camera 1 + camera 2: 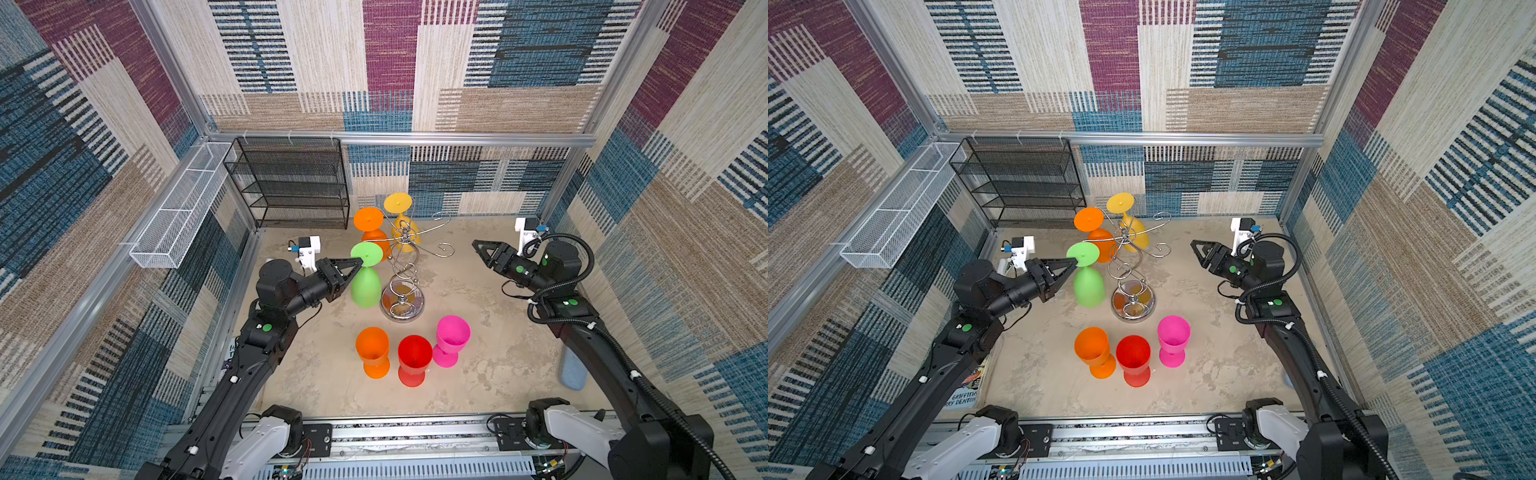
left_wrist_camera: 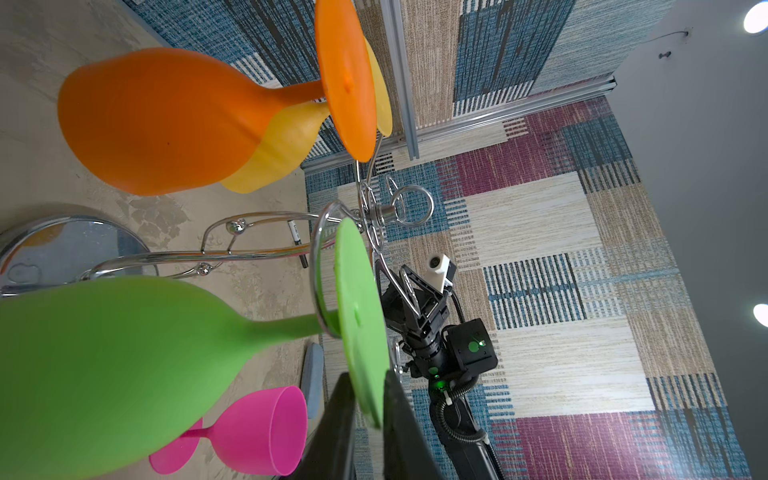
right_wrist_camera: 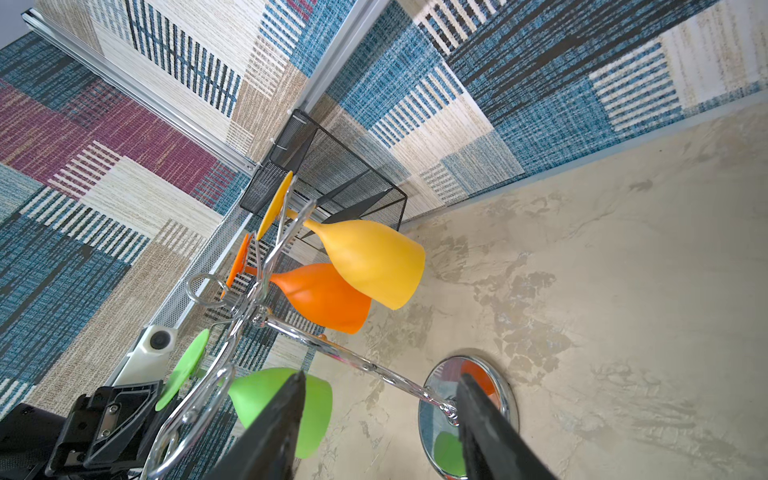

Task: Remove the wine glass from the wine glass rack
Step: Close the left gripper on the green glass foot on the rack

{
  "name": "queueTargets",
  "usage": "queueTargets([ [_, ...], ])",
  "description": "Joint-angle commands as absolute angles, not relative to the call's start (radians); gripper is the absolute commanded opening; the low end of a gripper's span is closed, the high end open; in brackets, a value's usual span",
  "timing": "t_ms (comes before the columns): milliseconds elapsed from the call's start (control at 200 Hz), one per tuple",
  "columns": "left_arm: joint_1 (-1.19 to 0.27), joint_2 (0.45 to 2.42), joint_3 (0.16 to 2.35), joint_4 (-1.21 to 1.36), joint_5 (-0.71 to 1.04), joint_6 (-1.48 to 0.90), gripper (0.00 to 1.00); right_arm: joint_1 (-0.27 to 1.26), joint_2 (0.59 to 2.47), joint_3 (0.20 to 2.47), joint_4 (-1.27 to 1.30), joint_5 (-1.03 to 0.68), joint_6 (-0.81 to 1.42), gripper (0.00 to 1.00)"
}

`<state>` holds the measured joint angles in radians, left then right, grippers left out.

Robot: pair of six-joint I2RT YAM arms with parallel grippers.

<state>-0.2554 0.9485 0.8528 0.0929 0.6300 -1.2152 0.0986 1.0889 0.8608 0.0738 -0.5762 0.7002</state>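
Observation:
The chrome wine glass rack (image 1: 402, 309) stands mid-table on its round mirrored base. A green wine glass (image 1: 365, 289) hangs upside down from one curled arm, its stem in the wire loop (image 2: 318, 291). My left gripper (image 1: 360, 262) is shut on the rim of the green foot disc (image 2: 361, 316); in the left wrist view the left gripper (image 2: 368, 374) has a finger on each face of the disc. An orange glass (image 1: 368, 219) and a yellow glass (image 1: 397, 203) hang on other arms. My right gripper (image 1: 476, 246) is open, off to the rack's right, holding nothing; the right gripper (image 3: 381, 376) faces the rack's stem.
Three upright glasses stand in front of the rack: orange (image 1: 372, 349), red (image 1: 414, 358) and pink (image 1: 452, 336). A black mesh shelf unit (image 1: 291, 183) is at the back left, with a white mesh basket (image 1: 183, 208) on the left wall. A blue-grey object (image 1: 573, 374) lies right.

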Motion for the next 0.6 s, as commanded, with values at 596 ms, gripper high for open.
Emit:
queueTargets([
  [596,-0.223,0.936,0.905,0.055,0.633,-1.212,0.0,0.097,1.108,0.87,0.13,-0.602,0.721,0.6],
])
